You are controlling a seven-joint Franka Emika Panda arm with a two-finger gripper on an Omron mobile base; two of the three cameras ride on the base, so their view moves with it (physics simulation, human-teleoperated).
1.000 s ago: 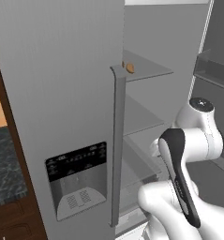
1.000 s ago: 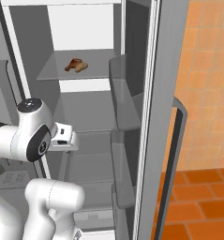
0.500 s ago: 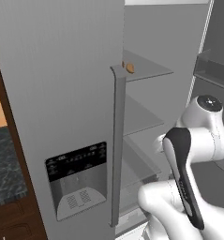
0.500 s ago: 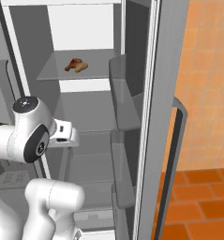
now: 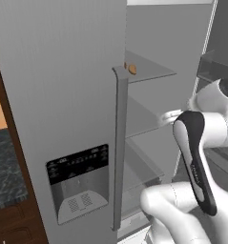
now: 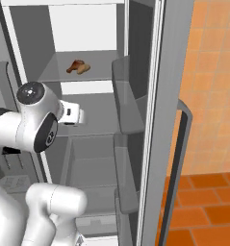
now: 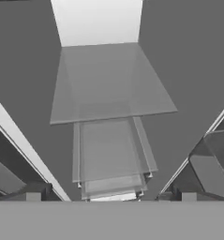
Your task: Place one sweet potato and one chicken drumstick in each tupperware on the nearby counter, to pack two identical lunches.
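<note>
Where the fridge stands open, the white arm hangs in front of its shelves.

Fridge: a tall grey fridge [image 5: 63, 95] has its right-hand door swung wide, with a closed left door carrying a long vertical handle [image 5: 119, 143] and a dark dispenser panel [image 5: 78, 167].

Upper shelf: a chicken drumstick [image 6: 76, 66] and a sweet potato [image 6: 83, 68] lie side by side, touching or nearly so, toward the middle of the upper glass shelf [image 6: 54, 74]; from the left base view a small tan-orange piece [image 5: 132, 69] peeks out just past the top of the door handle.

Arm: the white arm [image 6: 37, 125] bends at its dark joint in front of the fridge, and its hand [image 6: 70, 115] points into the space below the upper shelf, well under the food.

Claw: the two finger tips [image 7: 111, 197] stand wide apart at the bottom of the hand view, holding nothing; ahead of them lie bare glass shelves [image 7: 108, 84] and a clear drawer [image 7: 111, 154] lower down.

Open door: its inner side carries grey bins [image 6: 128, 105] stacked one above another, just right of the shelves.

Counter: a strip of dark marbled counter [image 5: 5, 167] shows at the far left, over brown wood.

Wall: orange tiles [image 6: 212, 72] rise to the right of the open door.
</note>
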